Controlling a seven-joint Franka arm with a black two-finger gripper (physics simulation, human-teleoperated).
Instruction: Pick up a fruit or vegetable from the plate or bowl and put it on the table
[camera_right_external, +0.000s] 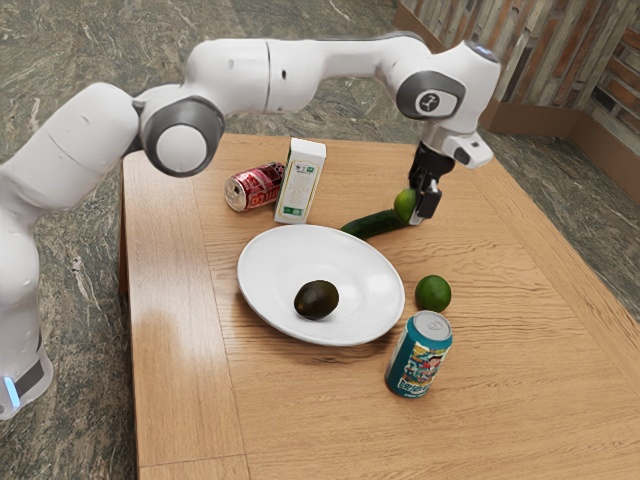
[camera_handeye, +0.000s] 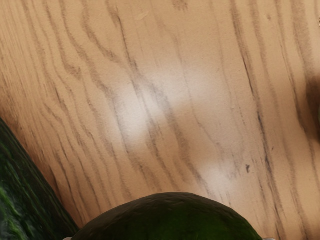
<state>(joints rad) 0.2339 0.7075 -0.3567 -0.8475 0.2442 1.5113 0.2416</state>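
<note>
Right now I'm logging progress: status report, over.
Black two-finger gripper shut on round green fruit. Fruit off white plate, over wooden table. Long dark-green cucumber close by.

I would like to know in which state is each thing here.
Gripper: closed on green fruit
Green fruit: held
Plate: face up, bearing dark fruit
Dark fruit: lying on plate
Cucumber: lying down
Lime: on table
Red can: on its side
Blue can: upright
Carton: upright

We stretch our white, grey-jointed arm (camera_right_external: 240, 75) from the exterior view's left toward its far right, wrist bent, our black two-finger gripper (camera_right_external: 417, 210) pointing down, its parted fingers gripping.
</note>
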